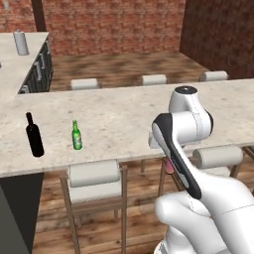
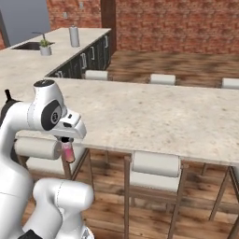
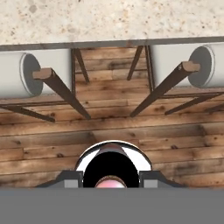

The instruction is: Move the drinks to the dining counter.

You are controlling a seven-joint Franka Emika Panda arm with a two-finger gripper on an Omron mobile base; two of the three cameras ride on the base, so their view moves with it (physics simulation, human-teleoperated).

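Currently: gripper (image 2: 68, 142) clamped on pink bottle (image 2: 68, 152), beside dining counter (image 2: 154, 116) edge; wine bottle (image 1: 34, 135), green bottle (image 1: 76, 136) on counter

A: The bench (image 1: 124, 116) is looking like beige speckled stone with a smooth, matt top. The wine bottle (image 1: 34, 135) is showing black and glossy, and the green bottle (image 1: 76, 135) is reading as green glass.

B: The stools (image 2: 155, 172) are wearing pale grey padded cushions on dark brown frames. The floor (image 3: 131, 127) is showing grainy wooden planks, the far wall (image 2: 172, 25) rough red brick, and the pink bottle (image 2: 68, 151) is looking smooth.
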